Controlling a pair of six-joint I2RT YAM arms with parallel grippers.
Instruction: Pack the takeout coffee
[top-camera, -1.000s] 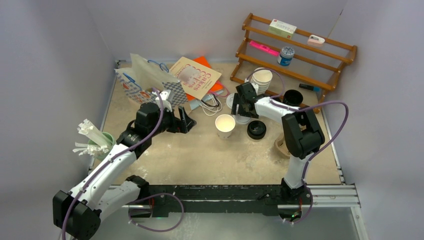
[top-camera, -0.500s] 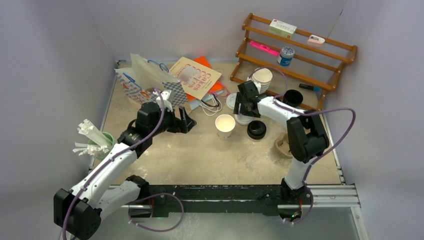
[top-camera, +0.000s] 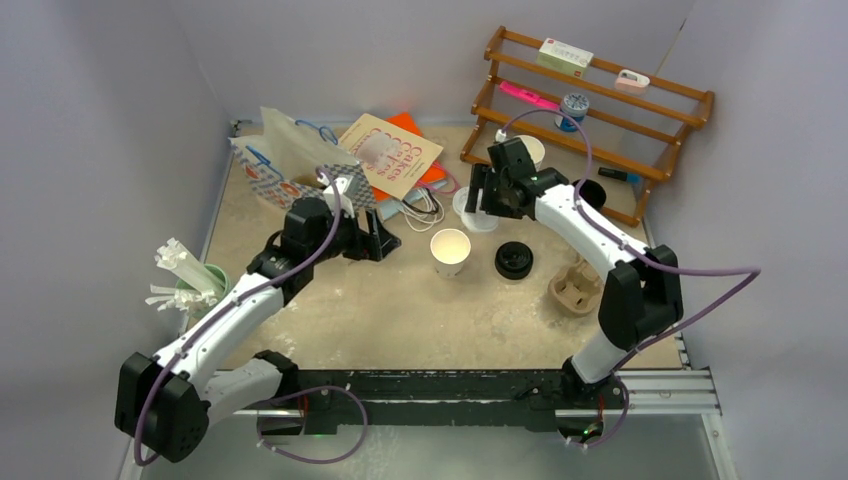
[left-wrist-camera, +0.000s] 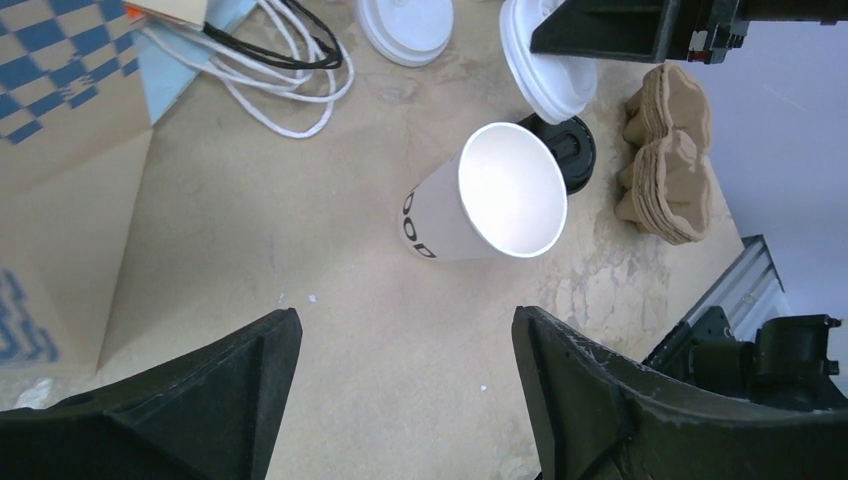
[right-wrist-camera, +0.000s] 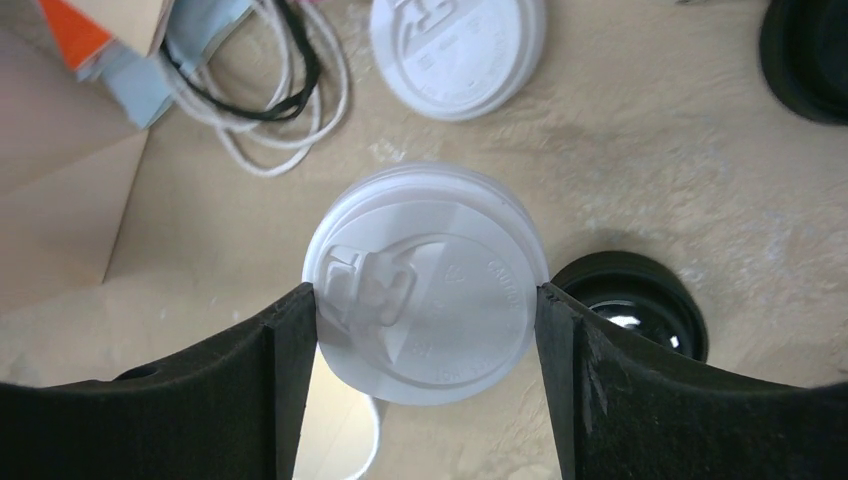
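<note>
A lidless white paper cup (top-camera: 450, 250) stands mid-table; in the left wrist view (left-wrist-camera: 500, 195) its open mouth faces the camera. My right gripper (top-camera: 481, 196) is shut on a white plastic lid (right-wrist-camera: 430, 290), held by its rim above the table just behind that cup. The lid also shows in the left wrist view (left-wrist-camera: 545, 60). A second white lid (right-wrist-camera: 458, 55) lies on the table. A black lid (top-camera: 513, 260) lies right of the cup. The black cup (top-camera: 592, 190) stands partly behind the right arm. My left gripper (top-camera: 385, 240) is open and empty, left of the white cup.
A brown cardboard carrier (top-camera: 575, 290) lies at the right. A stack of white cups (top-camera: 530, 150) stands by the wooden rack (top-camera: 600, 110). A paper bag (top-camera: 300, 160), a booklet (top-camera: 390, 155) and cables (top-camera: 425, 210) sit at the back left. A green cup of stirrers (top-camera: 190, 280) is far left.
My right gripper has risen and drawn back with the white lid in it, the arm stretching out. My left gripper has shifted slightly right, still open.
</note>
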